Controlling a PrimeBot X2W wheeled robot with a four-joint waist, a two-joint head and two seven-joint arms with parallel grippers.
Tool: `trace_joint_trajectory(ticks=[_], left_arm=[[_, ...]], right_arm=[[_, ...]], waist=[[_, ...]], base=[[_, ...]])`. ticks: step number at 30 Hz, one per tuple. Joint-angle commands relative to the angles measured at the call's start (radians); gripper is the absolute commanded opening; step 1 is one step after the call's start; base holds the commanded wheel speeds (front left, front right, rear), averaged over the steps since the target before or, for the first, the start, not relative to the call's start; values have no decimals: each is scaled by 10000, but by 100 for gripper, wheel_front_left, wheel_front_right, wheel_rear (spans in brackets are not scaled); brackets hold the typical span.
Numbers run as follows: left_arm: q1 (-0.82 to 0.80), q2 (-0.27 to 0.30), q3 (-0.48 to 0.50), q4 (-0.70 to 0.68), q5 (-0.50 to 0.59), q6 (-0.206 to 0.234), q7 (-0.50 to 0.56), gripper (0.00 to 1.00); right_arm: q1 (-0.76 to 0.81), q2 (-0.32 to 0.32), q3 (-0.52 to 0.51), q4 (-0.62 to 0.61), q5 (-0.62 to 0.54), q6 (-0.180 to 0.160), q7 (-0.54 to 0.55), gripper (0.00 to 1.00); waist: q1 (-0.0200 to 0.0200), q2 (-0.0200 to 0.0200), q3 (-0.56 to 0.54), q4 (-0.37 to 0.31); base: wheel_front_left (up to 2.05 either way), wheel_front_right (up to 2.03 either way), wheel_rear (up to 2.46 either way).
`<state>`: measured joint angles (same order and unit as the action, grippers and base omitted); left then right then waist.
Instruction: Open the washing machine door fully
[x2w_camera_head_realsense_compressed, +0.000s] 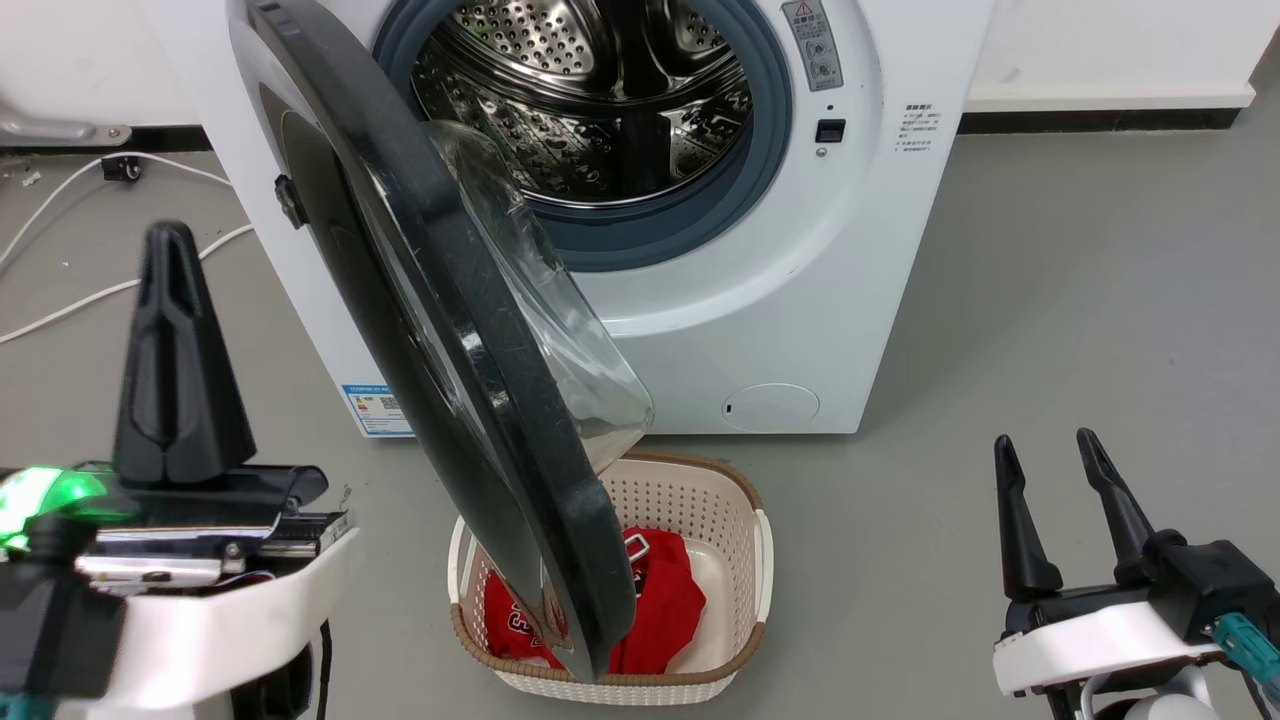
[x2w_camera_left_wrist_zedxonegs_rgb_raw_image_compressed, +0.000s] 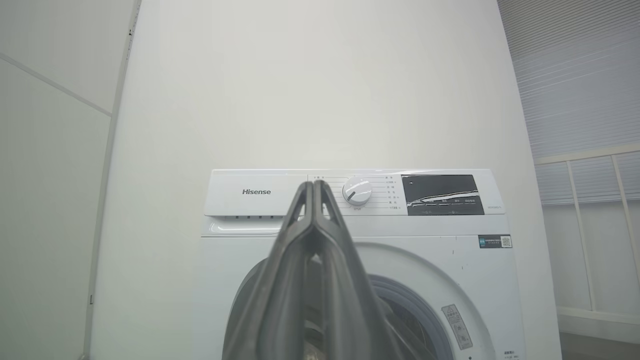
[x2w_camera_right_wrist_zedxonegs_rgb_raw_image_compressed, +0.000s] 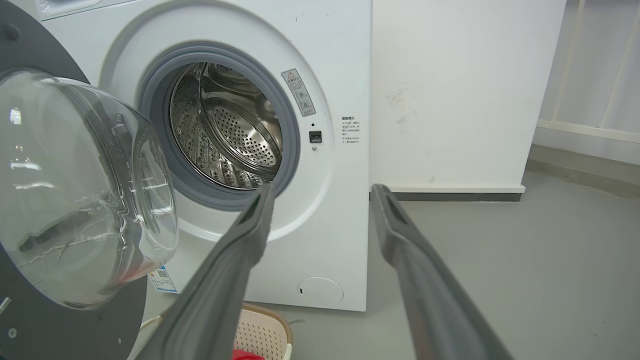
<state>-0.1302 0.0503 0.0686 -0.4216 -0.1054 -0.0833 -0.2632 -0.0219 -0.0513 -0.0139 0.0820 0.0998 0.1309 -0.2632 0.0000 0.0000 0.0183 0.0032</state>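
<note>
The washing machine door stands swung out from the white machine, hinged at the robot's left, with its clear glass bowl turned toward the steel drum. Its lower edge hangs over a pale basket (a red garment lies inside). The left pincer, fingers pressed together and empty, sits left of the door, apart from it. The right pincer is spread wide, empty, well to the right.

— What surfaces do you read?
— I see a glossy black round washing machine door with a clear glass bowl, a shiny perforated steel drum, and red cloth in a cream plastic basket.
</note>
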Motion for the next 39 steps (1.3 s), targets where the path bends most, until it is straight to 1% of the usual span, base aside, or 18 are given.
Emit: trace_joint_trajectory(ticks=[1,5,8,11,14,19,22,25,28,34,36,37,38,39], left_arm=[[-185,-3,-81,-478,101,-4,-20,0],[-386,-3,-442,-1525,206,-117,-20,0],[-409,-5,-953,-2048,261,-248,-20,0],[-158,20,-1659,-2176,317,-376,-20,0],[150,207,-2429,-2025,396,-431,-20,0],[819,720,-3759,-1274,183,-464,-21,0],[1102,1173,-4672,-560,-29,-477,-20,0],[1384,1547,-5384,220,-263,-480,-21,0],[1652,1793,-5882,1053,-524,-481,88,0],[2015,1853,-6411,2454,-937,-472,674,0],[2018,1754,-6388,2869,-958,-324,766,0],[2018,1754,-6388,2869,-958,-324,766,0],[1854,1606,-6356,3179,-1002,-207,718,0],[1854,1606,-6356,3179,-1002,-207,718,0]], right_arm=[[-108,23,26,29,74,-3,-17,100],[-123,23,53,69,104,-3,-17,100],[-104,23,52,93,113,-3,-17,100],[-59,23,51,109,124,-3,-17,100],[-13,23,78,113,138,-3,-17,100],[75,23,68,121,157,-3,-16,100],[104,23,70,148,177,-3,-17,100],[74,23,90,165,201,-3,-17,100],[28,22,115,188,238,-3,-17,100],[-11,22,151,263,308,-3,-17,100],[-58,22,174,281,324,-3,-17,100],[-58,22,174,281,324,-3,-17,100],[-127,22,163,286,372,-3,-17,100],[-127,22,163,286,372,-3,-17,100]], waist=[[0,0,11,-12],[0,0,2,-45],[0,0,-26,-68],[0,0,-68,-88],[0,0,-107,-117],[0,0,-128,-81],[0,0,-110,-29],[0,0,-70,-4],[0,0,-33,7],[0,0,49,19],[0,0,94,10],[0,0,94,10],[0,0,151,15],[0,0,151,15]], base=[[0,0,0],[0,0,0],[0,0,0],[0,0,0],[0,0,0],[0,0,0],[0,0,0],[0,0,0],[0,0,0],[0,0,0],[0,0,0],[0,0,0],[0,0,0],[0,0,0]])
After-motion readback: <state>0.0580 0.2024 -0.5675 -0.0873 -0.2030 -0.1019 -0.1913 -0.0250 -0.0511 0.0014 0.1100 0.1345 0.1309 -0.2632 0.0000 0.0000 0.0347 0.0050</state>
